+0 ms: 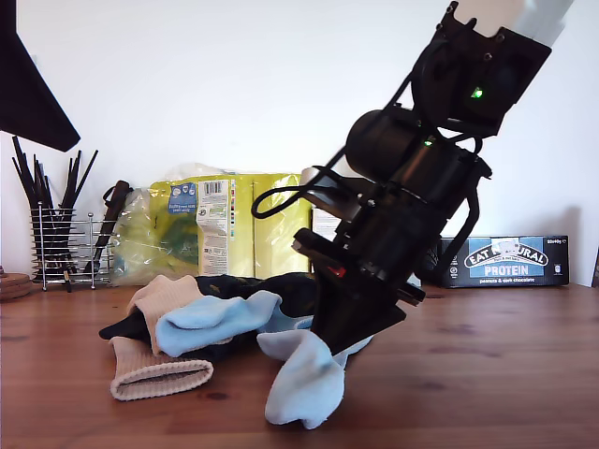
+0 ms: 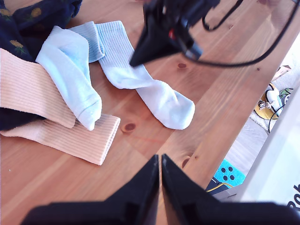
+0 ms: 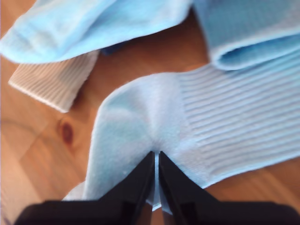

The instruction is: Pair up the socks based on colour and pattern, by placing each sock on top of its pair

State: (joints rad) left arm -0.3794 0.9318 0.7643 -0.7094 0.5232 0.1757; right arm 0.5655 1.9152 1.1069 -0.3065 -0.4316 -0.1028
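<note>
My second gripper (image 3: 156,157) is clenched on a light blue sock (image 3: 187,126), its jaws pinched together with a fold of the fabric near the heel caught between the tips. In the exterior view the same gripper (image 1: 329,348) presses down on that sock (image 1: 304,379), which lies on the worktop (image 1: 487,374) with its toe towards the camera. My first gripper (image 2: 158,161) hangs clear above the worktop edge, jaws pressed together with nothing between them.

Socks I can count: two light blue, the pinched one (image 2: 145,82) and a second light blue sock (image 1: 215,323) folded across the heap just beside it. One beige sock (image 1: 159,374) lies flat with its ribbed cuff open towards the camera; a second beige sock (image 1: 164,297) rests on the pile behind it. Dark navy fabric with yellowish spots (image 2: 23,21) shows under and behind these; whether it is one sock or two I cannot tell.

The worktop is knotty brown wood. At its back, against a white wall, stand a wire holder of dark utensils (image 1: 61,243) at the exterior view's left, a yellow plastic-wrapped pack (image 1: 220,224) in the middle, and a dark box printed PROTEIN (image 1: 505,260) at the exterior view's right.
</note>
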